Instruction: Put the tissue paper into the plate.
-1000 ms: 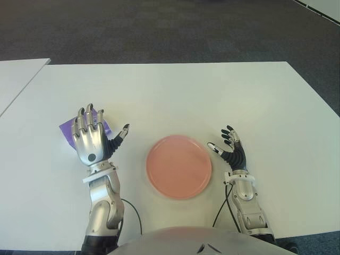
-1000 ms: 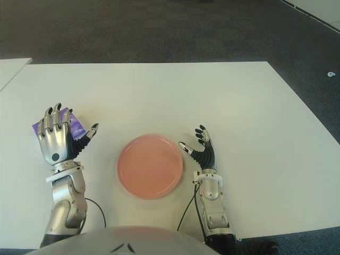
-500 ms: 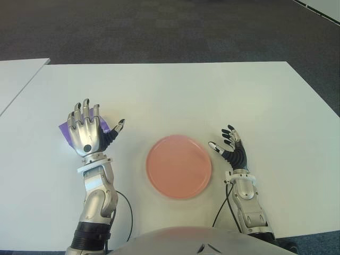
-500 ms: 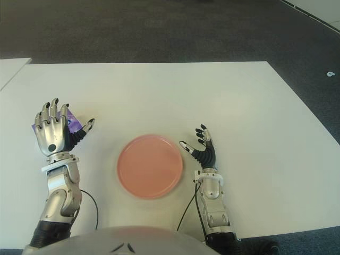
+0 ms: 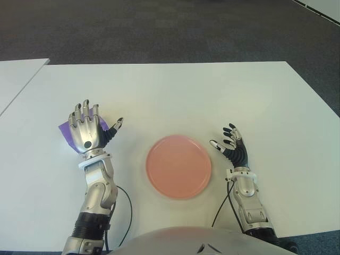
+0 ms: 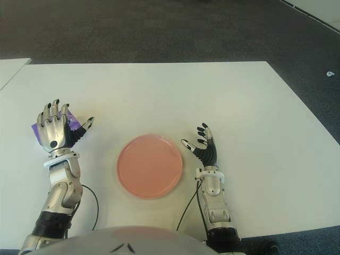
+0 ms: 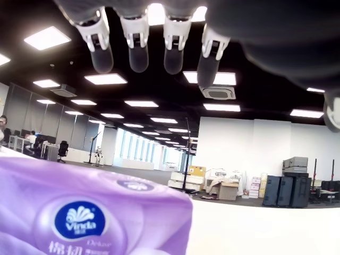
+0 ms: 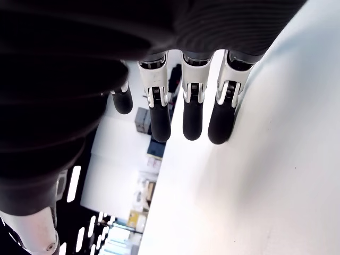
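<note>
Two things lie on the white table [image 5: 212,95]: a pink plate [image 5: 179,166] near the robot, and a purple tissue paper pack [image 5: 67,130] at the plate's 9 to 10 o'clock. The left robot hand [image 5: 87,129] is raised over the pack, fingers [image 7: 137,42] spread, gripping nothing. The right robot hand [image 5: 232,148] shows just beside the plate at its 3 o'clock, fingers apart and empty.

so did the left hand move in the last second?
Yes. In the left eye view the left hand has shifted away from the pink plate, toward the table's left edge, and now covers more of the purple tissue pack, fingers spread.
</note>
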